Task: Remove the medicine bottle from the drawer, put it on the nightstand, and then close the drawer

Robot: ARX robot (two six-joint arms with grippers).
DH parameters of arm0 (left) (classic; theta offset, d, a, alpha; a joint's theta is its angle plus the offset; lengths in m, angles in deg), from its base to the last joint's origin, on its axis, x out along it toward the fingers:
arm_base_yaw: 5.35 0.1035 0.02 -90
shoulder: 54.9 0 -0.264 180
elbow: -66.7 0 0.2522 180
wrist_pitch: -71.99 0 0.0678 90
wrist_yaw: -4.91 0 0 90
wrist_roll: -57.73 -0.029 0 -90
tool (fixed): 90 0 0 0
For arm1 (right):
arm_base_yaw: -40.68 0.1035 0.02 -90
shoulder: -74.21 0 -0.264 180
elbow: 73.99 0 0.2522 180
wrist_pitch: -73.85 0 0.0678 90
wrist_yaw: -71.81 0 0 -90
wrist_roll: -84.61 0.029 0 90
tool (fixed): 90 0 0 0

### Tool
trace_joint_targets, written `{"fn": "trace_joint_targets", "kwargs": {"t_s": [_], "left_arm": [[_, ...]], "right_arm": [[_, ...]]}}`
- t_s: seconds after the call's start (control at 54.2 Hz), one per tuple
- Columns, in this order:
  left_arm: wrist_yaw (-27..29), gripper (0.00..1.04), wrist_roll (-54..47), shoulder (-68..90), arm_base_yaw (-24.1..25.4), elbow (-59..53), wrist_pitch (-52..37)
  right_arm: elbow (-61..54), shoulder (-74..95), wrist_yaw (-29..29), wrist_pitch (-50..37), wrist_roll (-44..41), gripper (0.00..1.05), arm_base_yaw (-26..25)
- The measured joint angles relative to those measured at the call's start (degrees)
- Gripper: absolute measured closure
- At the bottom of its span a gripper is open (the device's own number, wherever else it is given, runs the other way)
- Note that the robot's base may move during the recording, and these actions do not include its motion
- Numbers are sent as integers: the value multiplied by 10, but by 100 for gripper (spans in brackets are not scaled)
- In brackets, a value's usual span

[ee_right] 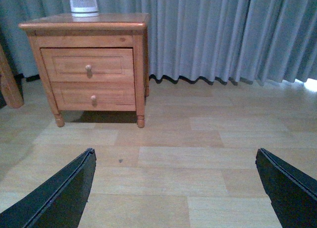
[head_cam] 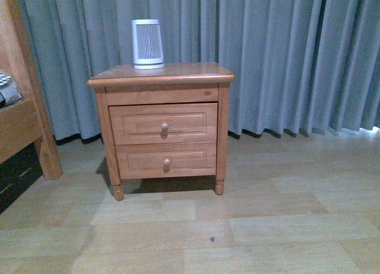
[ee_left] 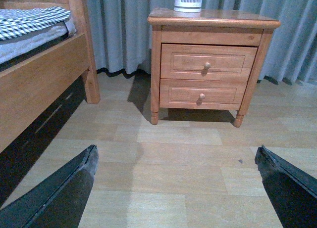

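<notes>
Closest to me, the left end effector [ee_left: 176,151] hangs over the wooden floor [head_cam: 267,226] with its fingers spread wide, gripping nothing, and the right end effector [ee_right: 174,151] is the same. Well beyond them stands the nightstand [head_cam: 222,131]. Its upper drawer [head_cam: 136,123] is shut flush, round knob [head_cam: 164,127] facing out, and the lower drawer [head_cam: 139,161] is shut too. The medicine bottle is out of sight. A white ribbed cylinder [head_cam: 147,43] stands upright on the top surface. A bed frame [head_cam: 24,113] stands to the left, with grey curtains [head_cam: 285,54] behind.

Left pincer [ee_left: 176,154], right pincer [ee_right: 175,154]: matte black, flat tapered fingers [ee_left: 64,193], pointed tips, slightly scuffed greyish edges.
</notes>
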Motion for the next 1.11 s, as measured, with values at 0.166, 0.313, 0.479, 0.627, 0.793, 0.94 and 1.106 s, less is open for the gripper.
{"fn": "trace_joint_targets", "kwargs": {"t_s": [0.166,0.313,0.479,0.627,0.793,0.94,1.106], "left_arm": [[0,7,0,0,0,0,0],[0,7,0,0,0,0,0],[0,7,0,0,0,0,0],[0,7,0,0,0,0,0],[0,7,0,0,0,0,0],[0,7,0,0,0,0,0],[0,7,0,0,0,0,0]], "right_arm": [[0,0,0,0,0,7,0],[0,0,0,0,0,7,0],[0,0,0,0,0,7,0],[0,0,0,0,0,7,0],[0,0,0,0,0,7,0],[0,0,0,0,0,7,0],[0,0,0,0,0,7,0]]}}
